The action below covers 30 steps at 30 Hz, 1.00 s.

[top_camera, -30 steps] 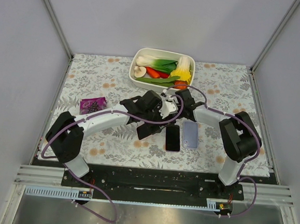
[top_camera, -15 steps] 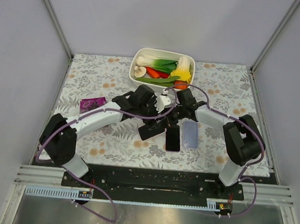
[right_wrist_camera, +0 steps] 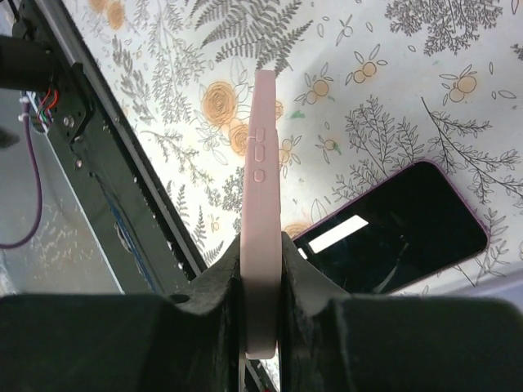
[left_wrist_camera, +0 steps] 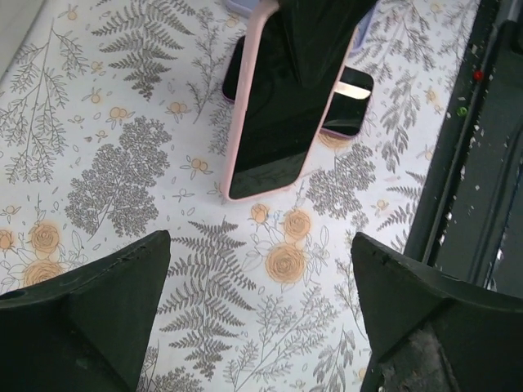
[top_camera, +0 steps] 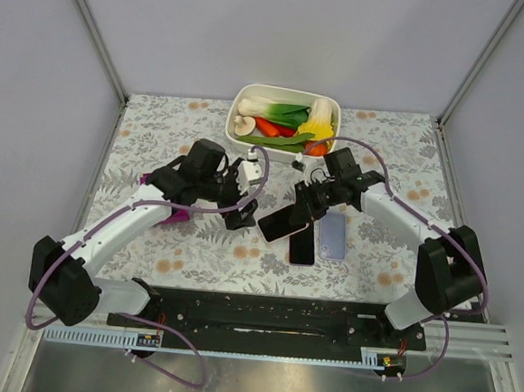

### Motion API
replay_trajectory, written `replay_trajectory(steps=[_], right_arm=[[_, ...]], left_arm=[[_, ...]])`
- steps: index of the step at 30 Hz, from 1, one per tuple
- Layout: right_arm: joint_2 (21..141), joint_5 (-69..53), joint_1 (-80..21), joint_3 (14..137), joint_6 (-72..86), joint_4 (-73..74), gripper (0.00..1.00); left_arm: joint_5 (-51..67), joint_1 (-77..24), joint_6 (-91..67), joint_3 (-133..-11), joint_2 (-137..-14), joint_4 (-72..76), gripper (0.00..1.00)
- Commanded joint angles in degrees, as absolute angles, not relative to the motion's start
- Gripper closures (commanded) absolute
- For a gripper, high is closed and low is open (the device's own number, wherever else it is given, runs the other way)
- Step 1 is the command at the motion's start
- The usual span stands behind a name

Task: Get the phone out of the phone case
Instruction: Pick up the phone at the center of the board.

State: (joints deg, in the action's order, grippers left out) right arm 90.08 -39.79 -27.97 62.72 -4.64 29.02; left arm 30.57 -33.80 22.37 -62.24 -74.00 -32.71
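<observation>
A phone with a black screen in a pink case (top_camera: 281, 224) is held tilted above the table by my right gripper (top_camera: 303, 208), which is shut on the case's upper end. The right wrist view shows the pink case (right_wrist_camera: 261, 188) edge-on between the fingers (right_wrist_camera: 315, 286), side buttons visible. My left gripper (top_camera: 240, 215) is open and empty, a short way left of the phone. In the left wrist view the cased phone (left_wrist_camera: 274, 106) hangs beyond the open gripper (left_wrist_camera: 261, 318), apart from it.
A second black-screened phone with a purple rim (top_camera: 301, 247) lies flat under the held one, next to a lavender slab (top_camera: 333, 235). A white tub (top_camera: 236, 112) of vegetables stands at the back. A purple packet (top_camera: 157, 184) lies left. A black rail (top_camera: 262, 312) runs along the front.
My left gripper has pulled back to the left, away from the phone, and stands open. My right gripper has kept hold of the pink-cased phone and raised it slightly.
</observation>
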Motion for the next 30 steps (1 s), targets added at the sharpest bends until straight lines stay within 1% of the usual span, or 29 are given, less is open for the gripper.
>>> replay_trajectory(steps=[1,5,12,16,22,25,30], right_arm=[[83.2,-42.6,-27.9,68.9,-12.9,34.8,1.0],[79.0,-44.2,-28.0,72.6,-18.5,40.6,1.0],[75.3,-46.8,-29.3,77.5,-27.1,48.7,1.0],[75.1,-46.8,-30.7,78.6,-28.9,50.5,1.0],[74.8,-47.7,-30.9,78.7,-28.7,49.3,1.0],[74.5,-48.0,-31.1,79.3,-28.0,48.3,1.0],[74.4,-48.5,-31.1,79.8,-27.0,46.6,1.0]], left_arm=[[38.5,-32.3,27.6,-63.0,-71.2,-36.9,0.05],[39.5,-31.7,27.7,-63.8,-71.1,-36.6,0.01],[45.1,-31.7,26.6,-67.8,-75.6,-37.0,0.01],[49.4,-31.8,25.7,-70.4,-77.7,-36.9,0.01],[51.3,-33.8,28.2,-71.5,-80.4,-39.7,0.01],[53.0,-34.5,28.5,-70.8,-81.3,-39.7,0.06],[55.2,-35.5,27.6,-71.2,-82.7,-39.2,0.19]])
